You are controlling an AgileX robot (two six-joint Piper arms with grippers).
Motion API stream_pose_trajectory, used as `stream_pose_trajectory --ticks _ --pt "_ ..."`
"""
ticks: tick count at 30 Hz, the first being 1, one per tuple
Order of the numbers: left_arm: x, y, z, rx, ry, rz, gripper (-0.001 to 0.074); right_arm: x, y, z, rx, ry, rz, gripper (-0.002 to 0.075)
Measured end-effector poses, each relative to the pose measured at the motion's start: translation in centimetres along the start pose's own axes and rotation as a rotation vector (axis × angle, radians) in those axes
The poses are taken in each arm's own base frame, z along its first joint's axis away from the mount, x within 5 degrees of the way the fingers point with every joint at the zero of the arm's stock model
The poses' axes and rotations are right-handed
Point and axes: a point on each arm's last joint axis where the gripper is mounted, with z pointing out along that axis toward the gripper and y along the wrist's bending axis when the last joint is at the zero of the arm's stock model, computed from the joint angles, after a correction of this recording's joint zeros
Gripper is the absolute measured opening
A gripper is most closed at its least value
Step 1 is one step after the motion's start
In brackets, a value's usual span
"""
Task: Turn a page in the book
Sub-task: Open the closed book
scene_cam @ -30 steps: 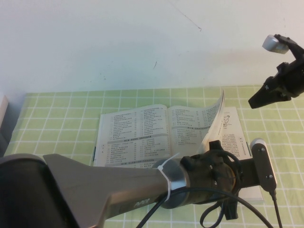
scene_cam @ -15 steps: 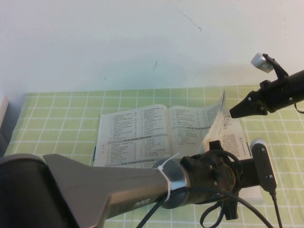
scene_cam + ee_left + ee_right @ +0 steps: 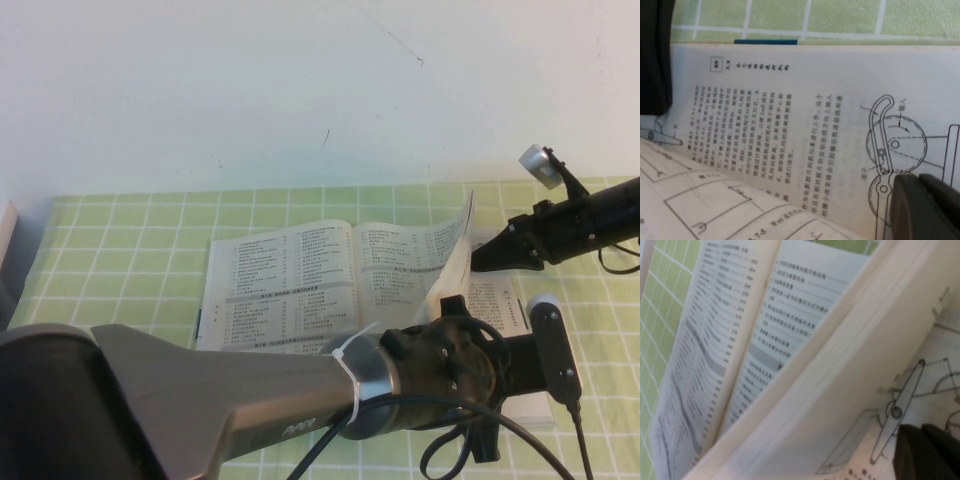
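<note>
The book [image 3: 290,275] lies open on the green checked cloth, white pages with black text. One page [image 3: 458,245] of its right half stands up, curled. My right gripper [image 3: 478,260] is shut and points left, its tip right at that raised page, above the diagram page. In the right wrist view the gripper [image 3: 927,452] hovers over a diagram next to the raised page [image 3: 840,390]. My left gripper [image 3: 448,303] rests low over the book's right page, mostly hidden by its own wrist. In the left wrist view it [image 3: 925,205] is shut over a diagram page [image 3: 790,110].
The green checked cloth [image 3: 120,230] covers the table, with a white wall [image 3: 250,90] behind. My left arm's thick body [image 3: 200,400] fills the front. A pale object [image 3: 8,250] sits at the table's left edge.
My right gripper has come down and leftward from high at the right to the raised page's edge. The left arm and the book have stayed put.
</note>
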Motion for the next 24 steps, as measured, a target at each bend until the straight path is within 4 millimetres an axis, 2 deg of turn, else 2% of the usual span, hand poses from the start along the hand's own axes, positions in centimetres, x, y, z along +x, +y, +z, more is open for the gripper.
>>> stream_pose_trajectory --ticks 11,20,24 --pt "0.3 0.2 0.0 -0.037 0.042 -0.012 -0.0003 -0.1 1.1 1.9 -0.004 0.028 -0.021 -0.0002" --pt "1.4 1.9 -0.4 -0.231 0.138 -0.122 -0.0003 0.1 1.2 2.1 0.019 0.064 0.019 -0.0002" --pt "1.3 2.7 -1.4 -0.285 0.141 -0.170 -0.0003 0.0 1.3 2.1 0.029 0.073 0.027 -0.0002"
